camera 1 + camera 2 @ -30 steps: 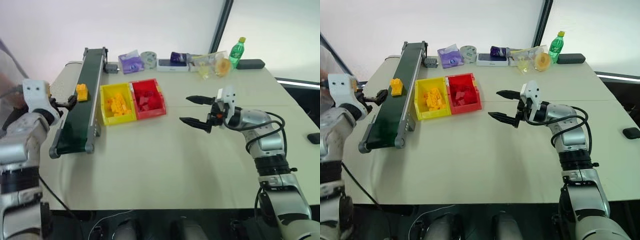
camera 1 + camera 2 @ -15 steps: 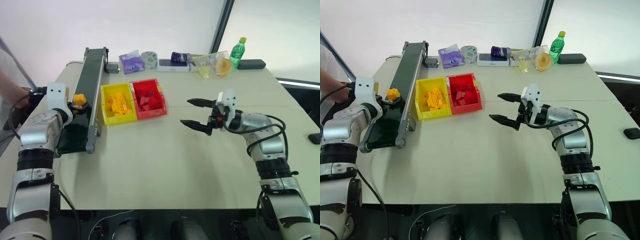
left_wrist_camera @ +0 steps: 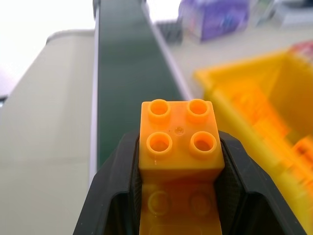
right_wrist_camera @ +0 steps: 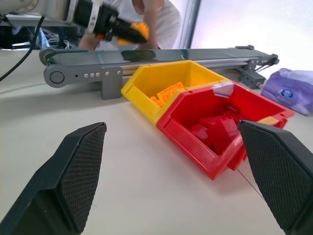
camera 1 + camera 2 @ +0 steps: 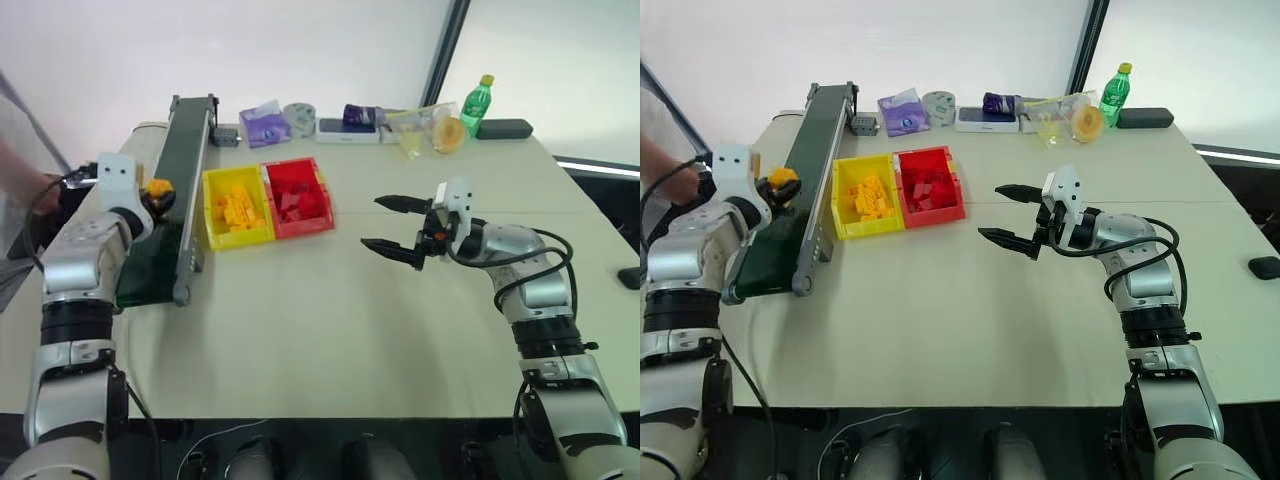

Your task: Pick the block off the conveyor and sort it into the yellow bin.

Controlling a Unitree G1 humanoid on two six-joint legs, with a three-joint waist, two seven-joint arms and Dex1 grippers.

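Two bins, the yellow bin and a red bin, sit side by side on my pale table, just right of the conveyor. My left gripper clamps the block above the belt. My right gripper hangs wide apart over bare tabletop. Clutter lines the far edge; a person is cut off at left.

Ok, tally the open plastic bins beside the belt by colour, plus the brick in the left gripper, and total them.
Yellow plastic bin: 1
Red plastic bin: 1
Yellow-orange plastic brick clamped in the left gripper: 1
Total: 3
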